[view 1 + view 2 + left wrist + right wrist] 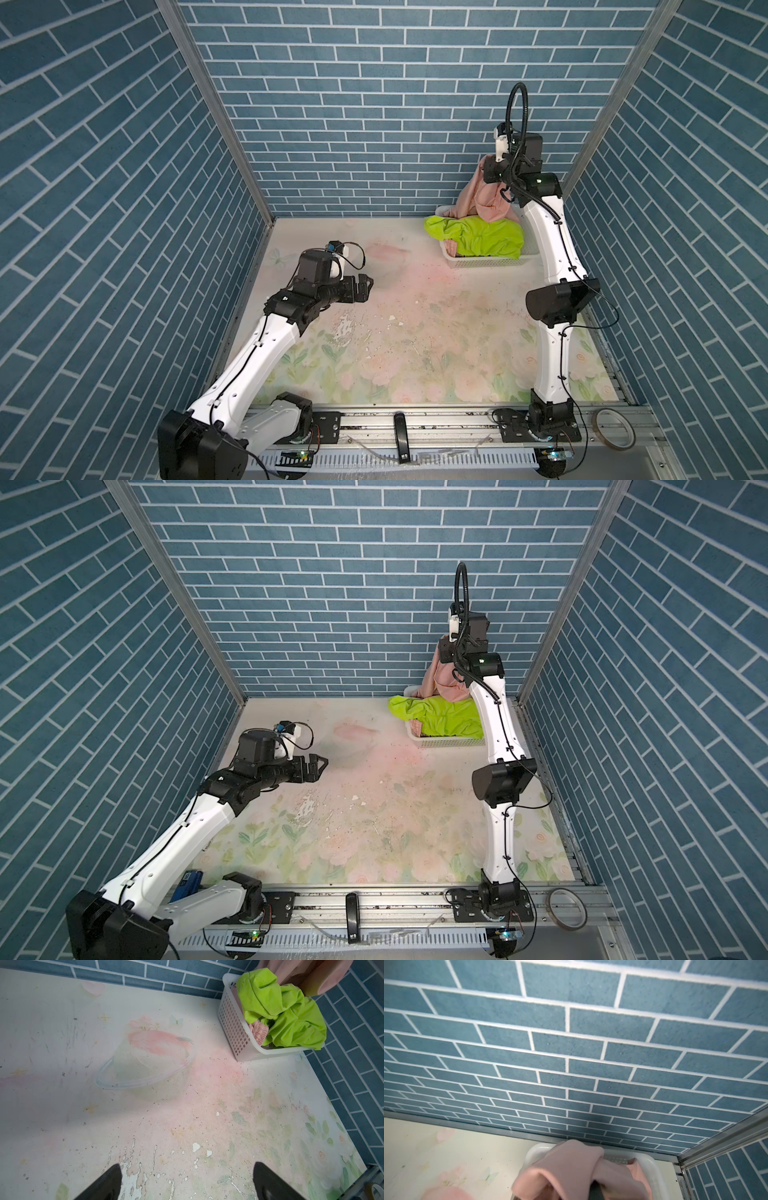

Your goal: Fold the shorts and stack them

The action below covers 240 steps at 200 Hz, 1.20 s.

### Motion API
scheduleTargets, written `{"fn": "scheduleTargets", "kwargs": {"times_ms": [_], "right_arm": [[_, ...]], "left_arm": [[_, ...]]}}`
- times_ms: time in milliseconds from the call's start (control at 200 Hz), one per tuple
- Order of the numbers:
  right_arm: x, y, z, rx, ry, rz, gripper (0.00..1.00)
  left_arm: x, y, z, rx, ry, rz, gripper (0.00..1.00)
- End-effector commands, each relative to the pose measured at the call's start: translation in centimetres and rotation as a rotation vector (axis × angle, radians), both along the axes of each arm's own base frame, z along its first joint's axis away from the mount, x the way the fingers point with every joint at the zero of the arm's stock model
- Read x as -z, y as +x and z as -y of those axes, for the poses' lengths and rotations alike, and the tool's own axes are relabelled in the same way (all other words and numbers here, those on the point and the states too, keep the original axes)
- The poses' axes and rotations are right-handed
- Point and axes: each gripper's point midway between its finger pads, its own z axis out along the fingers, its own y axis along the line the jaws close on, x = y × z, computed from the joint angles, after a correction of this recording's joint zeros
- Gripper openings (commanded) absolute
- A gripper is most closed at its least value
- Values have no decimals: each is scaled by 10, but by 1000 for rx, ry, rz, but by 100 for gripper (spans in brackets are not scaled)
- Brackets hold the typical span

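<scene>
Top views: snag risk on the lift

Right gripper (489, 166), clamped on the pink shorts (482, 199), holds them above the basket (490, 262) at upper right; green shorts (478, 243) lie draped over it. Left gripper (365, 286) hovers open, centre left. Pink waistband (258, 1030) looks pinned under green: lifting could drag that pair out or tip the basket

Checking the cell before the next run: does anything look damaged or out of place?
The floral table covering is flaking, white patches showing near its middle, with dark specks scattered around. The lime green fabric shorts spill over the rim of the white perforated plastic basket.
</scene>
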Motion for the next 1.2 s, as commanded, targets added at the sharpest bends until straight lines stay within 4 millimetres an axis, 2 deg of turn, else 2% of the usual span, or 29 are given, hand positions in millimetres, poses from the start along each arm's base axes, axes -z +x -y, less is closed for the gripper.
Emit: {"fn": "scheduleTargets", "kwargs": {"times_ms": [0,35,50,95,170,215,350,390,410,425,460,540,605,640,680,720,770,930,940,950,965,1060,1195], "right_arm": [[-63,-11,12,39,47,164,0],[-67,-10,14,44,54,179,0],[-85,-20,17,49,66,213,0],[-96,-26,24,67,90,231,0],[-87,-26,30,65,114,197,0],[-64,-20,30,66,99,143,0],[27,6,31,83,35,-44,0],[50,14,33,93,14,-84,0],[54,16,35,100,5,-91,0],[73,22,36,108,-9,-121,0],[93,30,40,123,-26,-152,0],[124,41,46,138,-38,-212,0],[140,47,50,143,-41,-240,0],[146,48,51,143,-51,-253,13],[149,48,53,145,-67,-262,32],[149,45,53,142,-80,-273,42],[147,38,53,132,-91,-289,50],[131,0,35,60,-127,-317,60],[136,-1,34,57,-134,-326,61],[126,-7,33,56,-137,-310,62],[123,-11,33,55,-146,-307,62],[112,-34,30,59,-200,-298,68],[91,-58,23,35,-195,-287,70]], "left_arm": [[-1,1,14,48,-13,11,100],[1,1,17,54,-17,7,100],[0,2,18,55,-19,8,100],[1,3,20,60,-22,4,100],[2,4,23,65,-20,-3,100],[2,3,26,71,-17,-6,100],[1,1,28,79,-2,-9,100],[2,-1,28,80,5,-12,100],[2,-2,27,80,9,-14,100],[3,-3,27,79,12,-16,100],[3,-4,25,76,18,-17,100],[6,-7,21,63,32,-22,100],[6,-8,18,53,41,-19,100],[6,-9,17,49,44,-18,100],[7,-9,16,44,48,-19,100],[8,-9,14,39,54,-22,100],[9,-8,12,29,66,-25,100],[7,-4,8,8,91,-15,100],[7,-4,8,8,92,-14,100],[7,-4,7,8,92,-12,100],[7,-4,8,8,92,-13,100],[4,-3,8,8,91,-12,100],[1,-2,7,8,98,-11,100]]}}
